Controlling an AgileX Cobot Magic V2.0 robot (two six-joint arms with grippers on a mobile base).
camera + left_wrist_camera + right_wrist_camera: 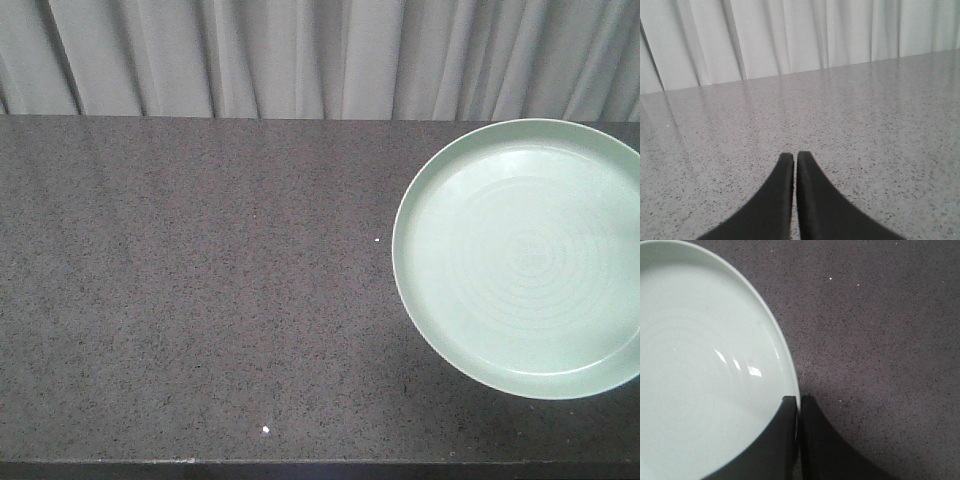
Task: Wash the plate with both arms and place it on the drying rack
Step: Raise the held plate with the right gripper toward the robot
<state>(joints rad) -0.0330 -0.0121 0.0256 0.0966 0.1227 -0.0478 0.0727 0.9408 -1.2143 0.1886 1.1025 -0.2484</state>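
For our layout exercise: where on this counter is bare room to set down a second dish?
The whole stretch of counter left of the plate, from curtain to front edge. The right end is partly hidden by the plate.

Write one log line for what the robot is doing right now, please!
plate: held above counter | left gripper: shut, empty, over counter | right gripper: shut on plate rim | drying rack: not in view

A: Where does the front camera sit?
B: High at the near edge, tilted down on the dark speckled stone counter point(200, 300), with the pale pleated curtain point(300, 55) beyond.
A: And the wrists?
B: Left sits low, facing that curtain. Right looks down, close on the round pale mint-green plate point(695, 365) that the front view shows at right.
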